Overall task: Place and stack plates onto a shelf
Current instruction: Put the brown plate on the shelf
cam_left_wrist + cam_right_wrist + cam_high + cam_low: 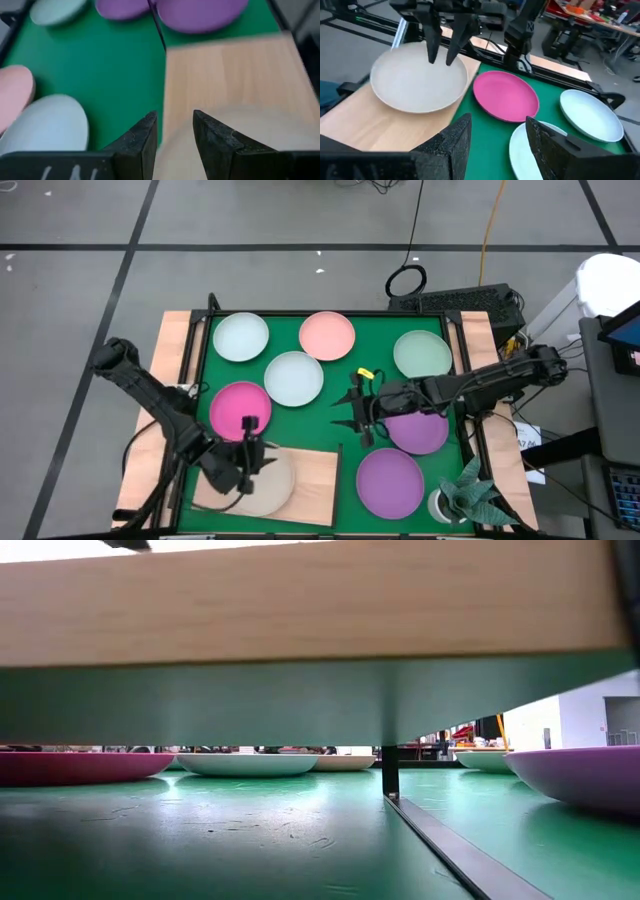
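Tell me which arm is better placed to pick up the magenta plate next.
Probably the left: its gripper hangs open over the beige plate on the shelf, right beside the magenta plate. The right gripper is farther, mid-mat.

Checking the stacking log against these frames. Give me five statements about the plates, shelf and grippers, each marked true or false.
1. A beige plate lies on the shelf. True.
2. The left gripper grips the magenta plate. False: it hangs open above the beige plate, holding nothing.
3. Two purple plates lie on the green mat. True.
4. The right gripper carries a plate. False: it is open and empty over the mat.
5. The salmon plate is stacked on the shelf. False: it lies on the mat.
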